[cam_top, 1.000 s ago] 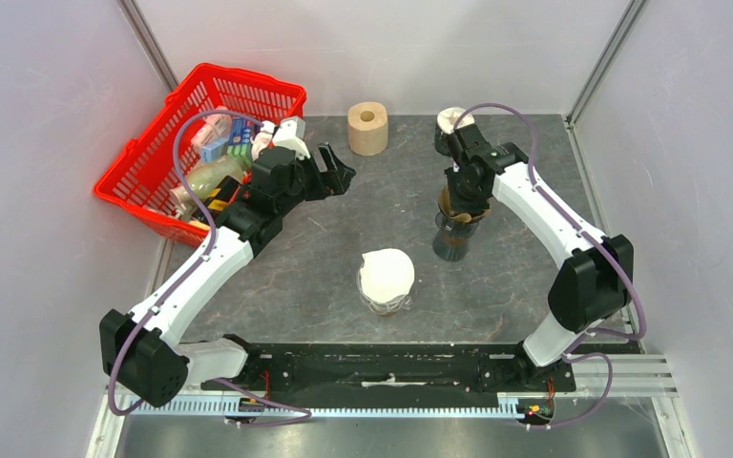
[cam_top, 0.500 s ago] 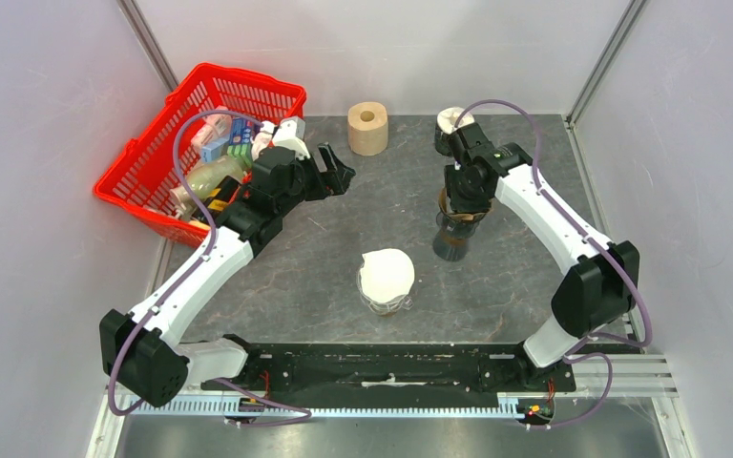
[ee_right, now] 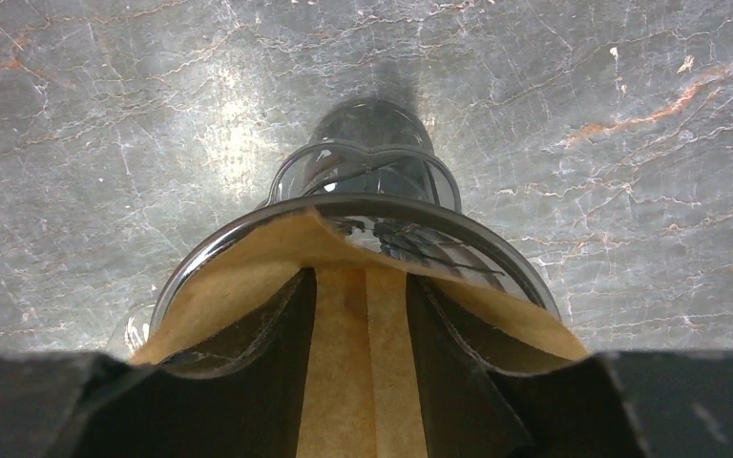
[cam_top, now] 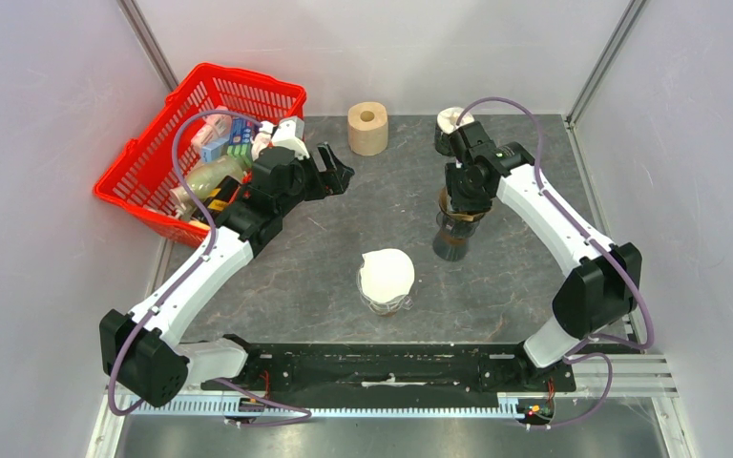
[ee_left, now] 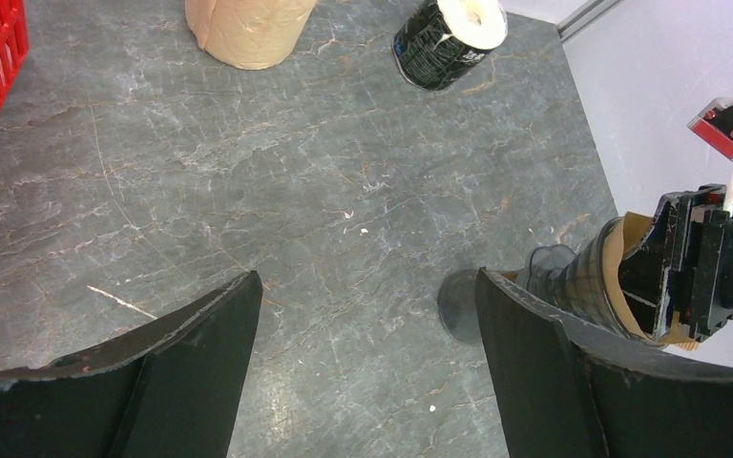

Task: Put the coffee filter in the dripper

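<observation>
Coffee filter, brown paper, sits inside the glass dripper at the table's right-center, the right gripper fingers standing apart inside it. Left gripper hangs well apart to the left by the red basket, jaws spread, holding nothing.

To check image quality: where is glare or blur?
Right wrist view: bright glare on the table beside the dripper, right end effector fingers dark and soft. Left wrist view: table sharp, left end effector fingers dark. Top external view: even light, soft shadows.
</observation>
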### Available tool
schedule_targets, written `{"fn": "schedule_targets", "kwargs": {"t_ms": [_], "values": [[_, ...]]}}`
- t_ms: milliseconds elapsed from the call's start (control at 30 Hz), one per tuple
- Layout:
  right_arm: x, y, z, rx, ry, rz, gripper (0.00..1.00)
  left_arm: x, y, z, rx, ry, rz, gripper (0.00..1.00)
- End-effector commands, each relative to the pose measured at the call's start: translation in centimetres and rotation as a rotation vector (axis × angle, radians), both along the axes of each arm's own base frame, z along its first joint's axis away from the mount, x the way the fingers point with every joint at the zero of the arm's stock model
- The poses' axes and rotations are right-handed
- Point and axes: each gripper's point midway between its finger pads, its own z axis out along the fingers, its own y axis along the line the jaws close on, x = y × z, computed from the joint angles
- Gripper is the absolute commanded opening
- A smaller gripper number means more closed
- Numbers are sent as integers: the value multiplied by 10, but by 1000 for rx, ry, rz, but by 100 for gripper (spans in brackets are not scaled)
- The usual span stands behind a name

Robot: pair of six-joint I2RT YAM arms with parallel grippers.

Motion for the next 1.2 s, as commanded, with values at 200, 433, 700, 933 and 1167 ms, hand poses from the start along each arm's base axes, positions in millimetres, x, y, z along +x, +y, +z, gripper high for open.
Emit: {"fn": "schedule_targets", "kwargs": {"t_ms": [200, 433, 700, 933, 1167], "values": [[-6, 0, -9, -19, 37, -1, 22, 0, 4, 14, 6, -50, 0, 89], [1, 4, 10, 9, -15, 2, 27, -1, 2, 15, 1, -53, -12, 89], [3, 0, 39, 15, -85, -24, 28, -2, 2, 16, 6, -55, -14, 89], [4, -4, 60, 23, -149, -35, 32, -2, 1, 15, 2, -52, -21, 89], [18, -32, 124, 9, -409, -181, 36, -2, 2, 18, 3, -53, -15, 89]]}}
